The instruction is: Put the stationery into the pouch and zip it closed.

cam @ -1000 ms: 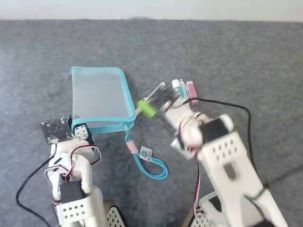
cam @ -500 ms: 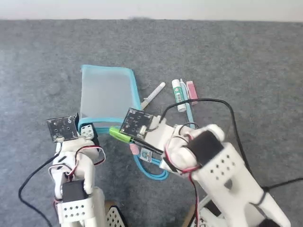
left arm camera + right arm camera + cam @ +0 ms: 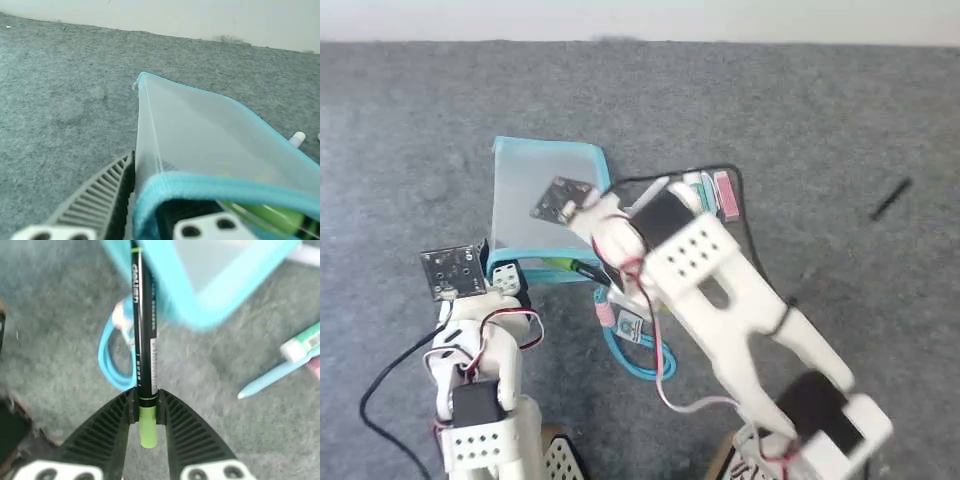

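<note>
One pouch (image 3: 532,200), one clamped pen (image 3: 142,330), four loose stationery items (image 3: 725,196).

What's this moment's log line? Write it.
left gripper: shut on pouch rim | right gripper: shut on pen, tip in pouch mouth | pouch: open | other stationery: on table

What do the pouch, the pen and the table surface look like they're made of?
Pouch: frosted, translucent plastic sheet, probably; teal fabric-looking trim.
Pen: glossy hard plastic, black with green end.
Table surface: grey felt or carpet, matte and fuzzy.
</note>
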You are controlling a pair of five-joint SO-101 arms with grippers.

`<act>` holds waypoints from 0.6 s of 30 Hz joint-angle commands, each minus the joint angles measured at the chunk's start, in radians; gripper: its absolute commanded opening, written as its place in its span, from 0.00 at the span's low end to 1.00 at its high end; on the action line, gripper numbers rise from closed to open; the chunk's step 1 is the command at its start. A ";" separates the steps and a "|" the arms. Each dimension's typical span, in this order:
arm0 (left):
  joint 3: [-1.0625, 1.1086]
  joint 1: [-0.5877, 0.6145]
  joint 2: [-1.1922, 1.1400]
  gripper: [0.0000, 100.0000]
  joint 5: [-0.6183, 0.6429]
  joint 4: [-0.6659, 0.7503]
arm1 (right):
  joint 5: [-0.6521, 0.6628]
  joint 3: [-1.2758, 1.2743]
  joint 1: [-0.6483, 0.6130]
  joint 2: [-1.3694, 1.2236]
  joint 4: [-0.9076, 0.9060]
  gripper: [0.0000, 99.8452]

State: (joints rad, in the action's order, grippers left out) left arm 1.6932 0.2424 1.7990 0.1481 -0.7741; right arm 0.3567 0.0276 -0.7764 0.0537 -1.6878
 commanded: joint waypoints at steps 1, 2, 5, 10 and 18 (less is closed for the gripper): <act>-0.012 -0.055 0.017 0.01 -0.009 0.005 | -0.057 0.193 -0.005 -0.070 0.004 0.01; -0.012 -0.069 0.017 0.01 -0.009 0.000 | -0.072 0.232 -0.005 -0.101 0.012 0.01; -0.012 -0.083 0.015 0.01 -0.009 0.000 | -0.107 0.316 -0.007 -0.183 0.059 0.01; -0.012 -0.084 0.014 0.01 -0.009 0.000 | -0.169 0.393 -0.008 -0.275 0.179 0.01; -0.012 -0.086 0.014 0.01 -0.009 -0.014 | -0.172 0.428 -0.058 -0.257 0.183 0.02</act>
State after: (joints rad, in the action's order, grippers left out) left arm 1.6932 0.1780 1.7990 0.1557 -0.7848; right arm 0.1987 0.3882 -0.7933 -0.2470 -1.5528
